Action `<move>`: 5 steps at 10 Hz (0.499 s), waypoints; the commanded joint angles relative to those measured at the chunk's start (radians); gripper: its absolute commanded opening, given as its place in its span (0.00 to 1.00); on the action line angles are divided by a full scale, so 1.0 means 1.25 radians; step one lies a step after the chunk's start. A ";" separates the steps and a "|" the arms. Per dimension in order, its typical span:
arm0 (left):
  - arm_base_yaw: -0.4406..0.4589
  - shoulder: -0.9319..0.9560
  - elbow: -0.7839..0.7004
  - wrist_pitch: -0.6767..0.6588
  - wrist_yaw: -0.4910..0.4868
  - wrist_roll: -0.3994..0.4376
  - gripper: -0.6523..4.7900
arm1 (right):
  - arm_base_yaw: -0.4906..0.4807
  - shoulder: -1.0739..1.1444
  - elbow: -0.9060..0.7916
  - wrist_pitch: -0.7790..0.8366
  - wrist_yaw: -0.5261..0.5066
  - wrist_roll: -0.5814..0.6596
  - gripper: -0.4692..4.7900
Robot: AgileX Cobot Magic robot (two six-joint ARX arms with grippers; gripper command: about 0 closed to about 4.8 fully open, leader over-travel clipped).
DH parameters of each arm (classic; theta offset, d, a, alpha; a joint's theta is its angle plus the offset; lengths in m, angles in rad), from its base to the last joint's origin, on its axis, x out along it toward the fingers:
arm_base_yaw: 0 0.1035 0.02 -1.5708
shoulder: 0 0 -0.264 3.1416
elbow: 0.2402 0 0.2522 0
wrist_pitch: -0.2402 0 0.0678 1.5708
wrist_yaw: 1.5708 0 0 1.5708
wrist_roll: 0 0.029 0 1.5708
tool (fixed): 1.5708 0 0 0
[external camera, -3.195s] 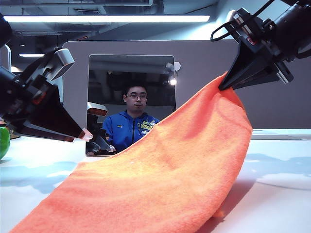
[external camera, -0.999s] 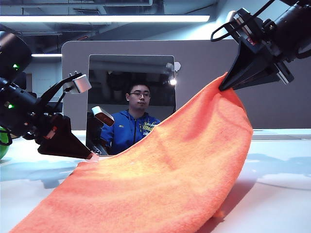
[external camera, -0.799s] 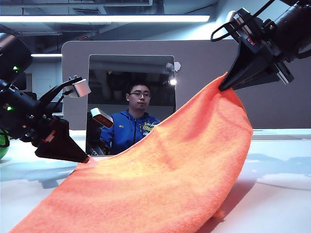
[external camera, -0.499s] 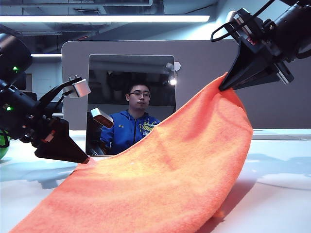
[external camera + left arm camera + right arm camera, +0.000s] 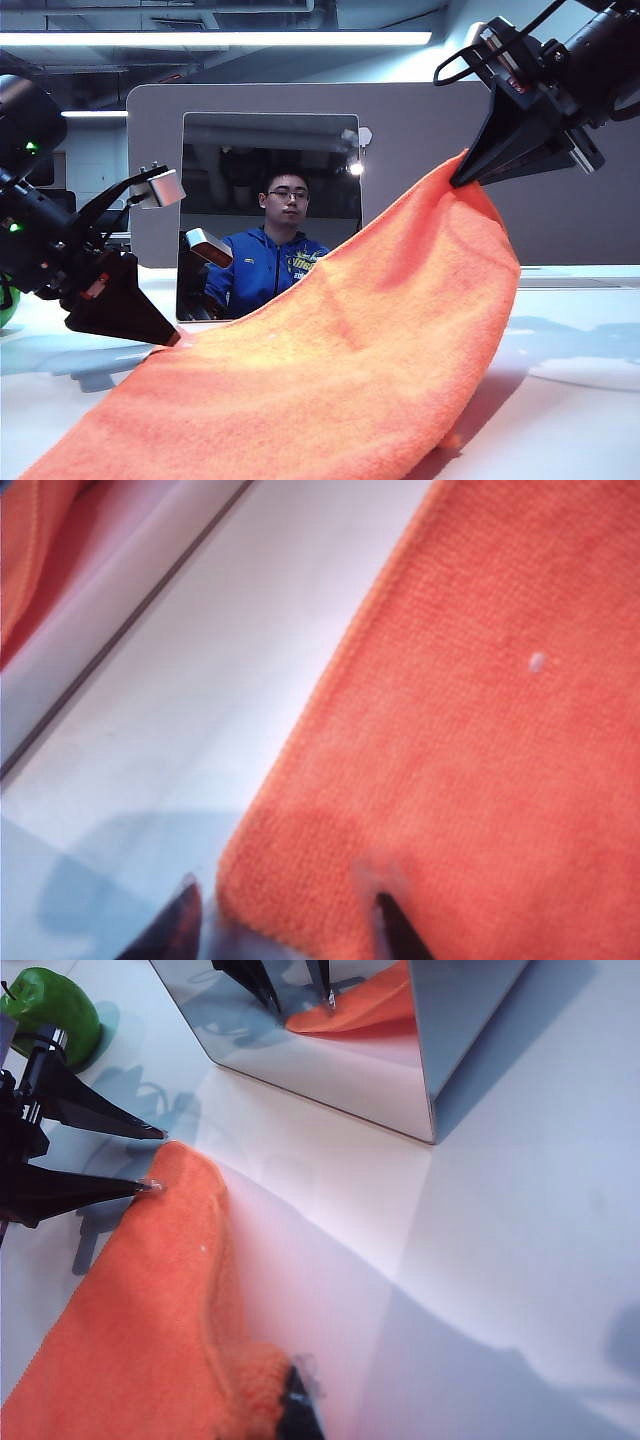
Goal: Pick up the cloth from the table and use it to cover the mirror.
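Pinching fuzzy orange cloth (image 5: pixel 330 380) corner, right tool (image 5: pixel 462 180), left tool (image 5: pixel 285 920) spread astride opposite corner.

the exterior view sits low, near the table (image 5: pixel 570 400), facing the mirror (image 5: pixel 270 215) and the partition behind it. the left wrist view looks steeply down, very close on the cloth (image 5: pixel 480 730) corner. the right wrist view looks down from higher, toward the mirror's base. all three share the cloth and the white surface.
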 commanded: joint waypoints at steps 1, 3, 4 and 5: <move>-0.001 0.020 0.005 0.041 0.003 0.003 0.52 | 0.001 -0.003 0.002 0.007 -0.004 -0.003 0.08; -0.001 0.024 0.007 0.039 0.004 0.002 0.51 | 0.001 -0.003 0.002 0.008 -0.003 -0.003 0.08; -0.001 0.025 0.007 0.035 0.007 -0.001 0.50 | 0.001 -0.003 0.002 0.008 -0.003 -0.003 0.08; -0.001 0.026 0.007 0.034 0.007 -0.001 0.50 | 0.001 -0.003 0.002 0.008 -0.003 -0.003 0.08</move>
